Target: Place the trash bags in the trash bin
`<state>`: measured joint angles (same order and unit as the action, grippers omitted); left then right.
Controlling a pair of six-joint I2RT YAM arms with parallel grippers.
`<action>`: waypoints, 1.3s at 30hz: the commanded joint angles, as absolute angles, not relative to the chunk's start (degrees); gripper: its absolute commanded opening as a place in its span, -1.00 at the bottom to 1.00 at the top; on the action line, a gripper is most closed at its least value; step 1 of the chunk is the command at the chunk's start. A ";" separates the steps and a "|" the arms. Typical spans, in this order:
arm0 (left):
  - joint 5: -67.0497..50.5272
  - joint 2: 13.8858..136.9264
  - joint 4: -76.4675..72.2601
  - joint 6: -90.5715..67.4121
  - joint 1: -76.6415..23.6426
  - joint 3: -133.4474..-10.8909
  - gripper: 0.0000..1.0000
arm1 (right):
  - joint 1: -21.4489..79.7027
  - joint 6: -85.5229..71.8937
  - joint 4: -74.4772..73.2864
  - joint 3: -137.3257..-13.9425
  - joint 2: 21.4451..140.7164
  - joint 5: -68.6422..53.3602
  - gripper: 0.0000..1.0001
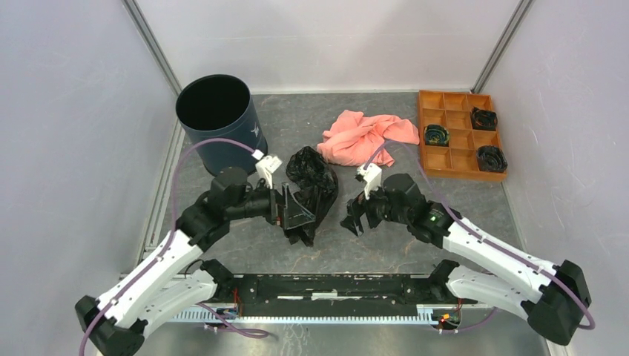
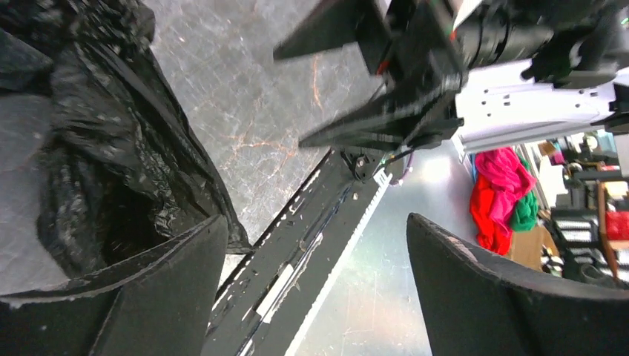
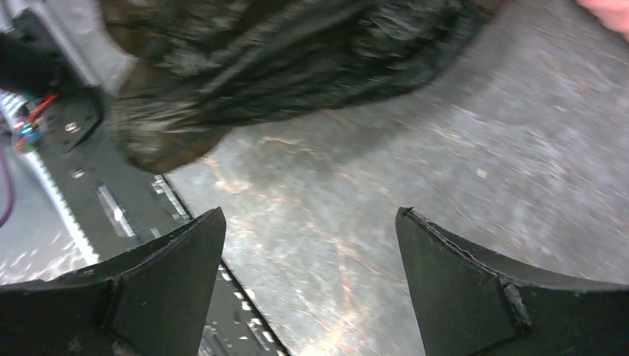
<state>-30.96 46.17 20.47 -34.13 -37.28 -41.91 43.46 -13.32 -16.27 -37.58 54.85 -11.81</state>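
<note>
The black trash bag (image 1: 313,180) lies crumpled on the grey table between my two grippers. My left gripper (image 1: 298,210) stands open against the bag's left side with nothing between its fingers. In the left wrist view the bag (image 2: 96,148) bulges beside one finger (image 2: 156,297), and the gap of the left gripper (image 2: 315,233) shows only the table edge. My right gripper (image 1: 355,217) is open just right of the bag and apart from it. In its own view the right gripper (image 3: 311,226) is empty, with the bag (image 3: 282,59) ahead. The navy trash bin (image 1: 216,122) stands upright at the back left.
A salmon-pink cloth (image 1: 367,137) lies behind the bag. An orange compartment tray (image 1: 454,159) with dark rolls sits at the back right. The black base rail (image 1: 334,285) runs along the near edge. Grey walls close in both sides.
</note>
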 commanded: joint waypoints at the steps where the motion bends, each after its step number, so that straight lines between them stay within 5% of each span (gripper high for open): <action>1: -20.08 41.58 31.92 -30.51 -37.44 -47.94 0.95 | 51.87 -17.27 -9.49 -38.18 55.30 -9.96 0.85; 7: -6.68 38.86 37.71 -37.54 -37.44 -47.12 1.00 | 67.96 -23.85 -8.75 -42.93 64.02 11.18 0.84; 14: -8.37 31.92 35.40 -45.08 -37.44 -39.49 1.00 | 79.22 -30.15 -15.87 -47.56 75.08 38.51 0.74; 16: -12.66 30.94 32.77 -46.67 -37.45 -36.29 1.00 | 79.02 -26.84 -12.44 -46.10 75.97 39.52 0.52; 18: -18.18 30.74 29.21 -48.21 -37.44 -32.91 1.00 | 77.89 -24.98 -11.21 -45.52 75.10 40.80 -0.15; 23: -23.97 29.05 21.03 -51.11 -37.44 -27.79 1.00 | 71.32 -17.82 -0.68 -39.27 66.63 28.57 -0.98; 28: -24.02 33.44 13.12 -51.00 -38.21 -26.18 1.00 | 67.20 -14.61 1.57 -38.94 62.20 20.49 -0.99; 36: -6.76 48.13 12.90 -43.82 -45.37 -32.28 0.99 | 60.25 -13.62 -1.80 -42.71 61.60 13.17 -0.99; 39: -2.49 51.21 12.73 -44.36 -45.46 -32.22 0.73 | 59.09 -13.88 -2.66 -43.04 62.21 9.85 -1.00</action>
